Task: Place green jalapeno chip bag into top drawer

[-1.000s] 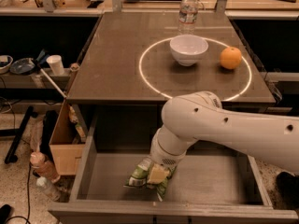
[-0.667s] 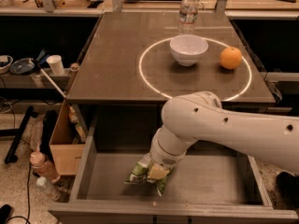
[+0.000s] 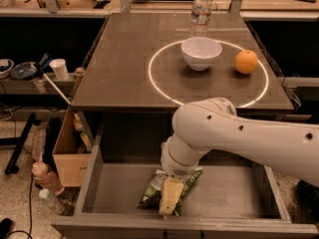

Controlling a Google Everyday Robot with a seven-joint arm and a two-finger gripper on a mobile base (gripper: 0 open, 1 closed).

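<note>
The green jalapeno chip bag (image 3: 150,193) lies low in the open top drawer (image 3: 118,190), near its front middle, partly hidden under my gripper. My gripper (image 3: 169,201) reaches down into the drawer from the white arm (image 3: 234,138) and sits right on top of the bag. The bag looks to be resting on the drawer's grey bottom.
On the table top stand a white bowl (image 3: 201,53), an orange (image 3: 246,61) and a water bottle (image 3: 200,13). A brown cardboard box (image 3: 70,148) stands left of the drawer, with bottles (image 3: 44,179) on the floor beside it.
</note>
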